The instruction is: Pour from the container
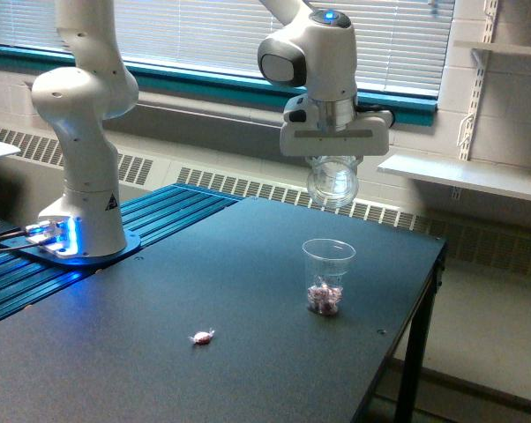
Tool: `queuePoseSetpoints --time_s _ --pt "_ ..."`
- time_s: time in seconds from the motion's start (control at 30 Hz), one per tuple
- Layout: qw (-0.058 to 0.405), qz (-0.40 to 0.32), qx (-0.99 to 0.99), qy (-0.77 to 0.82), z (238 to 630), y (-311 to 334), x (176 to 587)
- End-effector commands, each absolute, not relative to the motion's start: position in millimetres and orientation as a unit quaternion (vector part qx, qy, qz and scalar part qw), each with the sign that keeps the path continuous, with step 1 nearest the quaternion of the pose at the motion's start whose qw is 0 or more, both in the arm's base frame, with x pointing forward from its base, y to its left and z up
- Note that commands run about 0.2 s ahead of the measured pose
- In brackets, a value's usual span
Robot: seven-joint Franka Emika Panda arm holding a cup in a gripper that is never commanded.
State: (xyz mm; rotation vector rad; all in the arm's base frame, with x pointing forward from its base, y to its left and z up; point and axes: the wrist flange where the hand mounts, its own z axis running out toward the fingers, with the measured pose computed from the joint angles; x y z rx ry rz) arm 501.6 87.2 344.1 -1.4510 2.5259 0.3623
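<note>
The end effector (333, 167) grips the container (332, 183), tipped on its side above the cup (327, 276) and looking empty. One piece (202, 337) lies on the counter (160, 352), near left. Any leftovers could likewise miss or bounce out.

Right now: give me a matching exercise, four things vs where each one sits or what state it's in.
Things:
1. held cup
2. standing cup
3. stray candy
4. robot base

Places or states:
A. on the tabletop, apart from both cups, toward the exterior view's left
B. upright on the table, candies in its bottom
C. tipped over in the claw, looks empty
D. lit blue, at the exterior view's left

Pairs: 1-C, 2-B, 3-A, 4-D
</note>
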Motion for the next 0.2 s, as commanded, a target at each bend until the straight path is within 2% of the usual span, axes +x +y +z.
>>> queuePoseSetpoints --time_s 0.03,0.2 --pt "0.106 0.12 -0.492 0.856 346.3 90.2 504.1" --pt "0.097 0.118 -0.489 0.859 346.9 90.6 503.8"
